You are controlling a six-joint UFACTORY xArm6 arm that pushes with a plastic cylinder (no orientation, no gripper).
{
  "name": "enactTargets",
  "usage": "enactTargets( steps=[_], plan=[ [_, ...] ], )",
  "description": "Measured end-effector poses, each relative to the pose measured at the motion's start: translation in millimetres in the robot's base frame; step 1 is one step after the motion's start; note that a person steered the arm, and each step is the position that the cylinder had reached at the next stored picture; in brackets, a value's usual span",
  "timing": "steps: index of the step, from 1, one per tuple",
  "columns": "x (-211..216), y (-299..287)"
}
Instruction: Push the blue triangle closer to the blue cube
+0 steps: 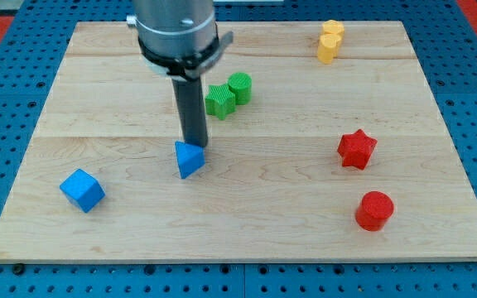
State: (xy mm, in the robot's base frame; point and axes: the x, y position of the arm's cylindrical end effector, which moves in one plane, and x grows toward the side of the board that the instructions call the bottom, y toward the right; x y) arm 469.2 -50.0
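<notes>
On wooden board (305, 199), blue triangle (190, 159) touches my tip (195, 146).

The wooden board (247, 248) carries a blue cube (82, 189), blue triangle (190, 159), two green blocks (228, 93), two yellow blocks (330, 41), red star (356, 149) and red cylinder (374, 209).

The blue triangle (190, 159) is a small wedge-shaped block standing on the wooden board, slightly left of the view's centre, with one pointed edge turned toward the view's bottom and a lighter face toward the view's right. The blue cube (82, 189) sits flat on the board toward the view's lower left, rotated so that a corner faces the view's bottom. The two blocks lie well apart, the cube lower and to the left of the triangle.
</notes>
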Motion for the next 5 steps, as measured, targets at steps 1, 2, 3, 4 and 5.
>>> enactTargets(
  steps=[1,2,3,4,5],
  plan=[
    [34,8],
    [43,6],
    [34,-11],
    [32,-30],
    [42,-56]
  ],
)
